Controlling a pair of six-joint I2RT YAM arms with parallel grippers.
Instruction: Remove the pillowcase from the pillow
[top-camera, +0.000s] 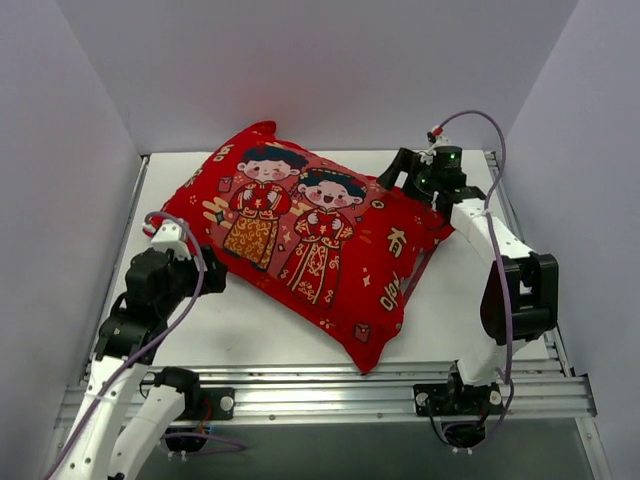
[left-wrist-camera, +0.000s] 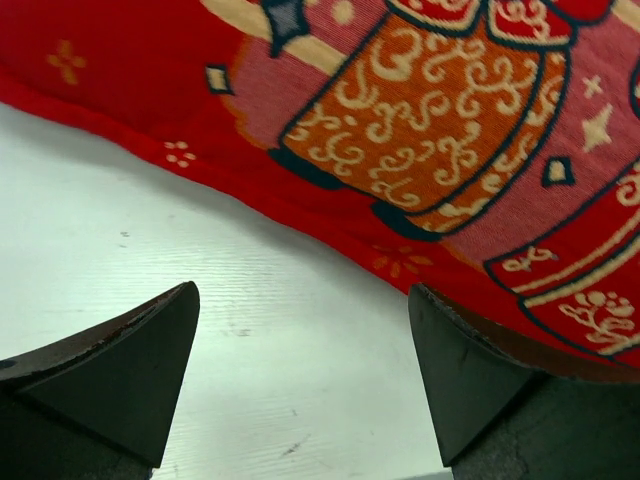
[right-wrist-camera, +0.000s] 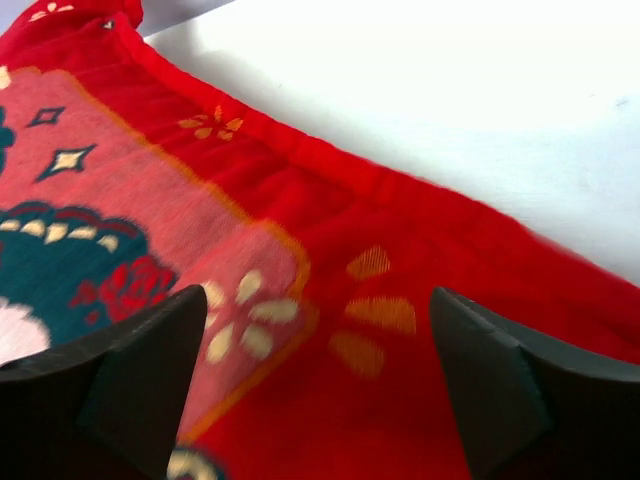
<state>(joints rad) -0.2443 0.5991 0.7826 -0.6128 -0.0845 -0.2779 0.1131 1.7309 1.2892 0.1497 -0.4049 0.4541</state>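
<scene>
The red pillowcase (top-camera: 300, 240), printed with two cartoon children and gold characters, lies stuffed and diagonal across the table. The pillow is hidden inside it. My left gripper (top-camera: 207, 272) is open high above the case's near-left edge. In the left wrist view the left gripper (left-wrist-camera: 303, 292) has bare table between its fingers, and the pillowcase (left-wrist-camera: 420, 150) lies just beyond, its hem brushing the right finger. My right gripper (top-camera: 397, 168) hovers open over the far-right corner. In the right wrist view the right gripper (right-wrist-camera: 318, 294) spans the pillowcase (right-wrist-camera: 330, 230) and pinches nothing.
The white table (top-camera: 250, 330) is walled by grey panels at the left, right and back. An aluminium rail (top-camera: 330, 395) runs along the near edge by the arm bases. A purple cable (top-camera: 490, 140) loops above the right wrist.
</scene>
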